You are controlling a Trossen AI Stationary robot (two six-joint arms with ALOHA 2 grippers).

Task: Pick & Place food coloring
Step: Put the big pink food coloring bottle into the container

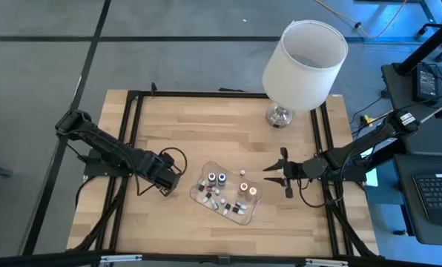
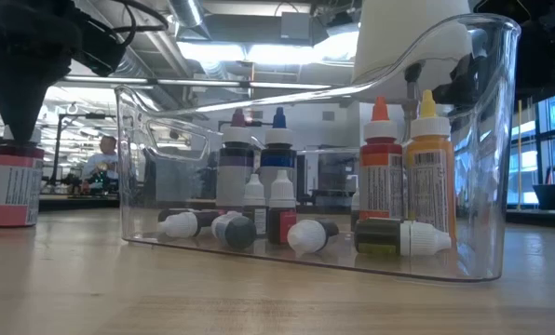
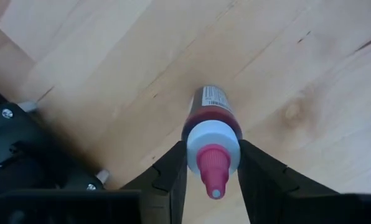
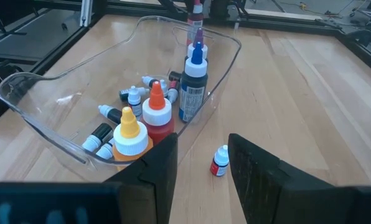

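A clear plastic tray (image 1: pixel 206 199) at mid-table holds four upright dropper bottles (image 2: pixel 383 172) and several tiny white-capped food coloring bottles (image 2: pixel 259 223) lying on its floor. One tiny red bottle (image 4: pixel 220 160) stands on the wood by the tray's far-right side. My left gripper (image 3: pixel 212 149) is left of the tray, shut on an upright red bottle with a pink nozzle (image 3: pixel 210 121). My right gripper (image 4: pixel 202 142) is open, just right of the tray, with the tiny red bottle (image 1: pixel 242 173) ahead of its fingers. My left gripper pinches the red bottle by its white cap collar (image 3: pixel 214 138), one finger (image 3: pixel 176 163) on each side. The fingers come from above, pointing down. The bottle stays upright, and its base (image 2: pixel 13 221) looks to be on the table.
A white-shaded lamp (image 1: pixel 304 55) on a chrome base (image 1: pixel 279 115) stands at the far edge, right of centre. A black frame (image 1: pixel 134 111) borders the tabletop. Bare wood lies between the tray and the near edge. A person (image 2: pixel 105 154) sits far off in the room.
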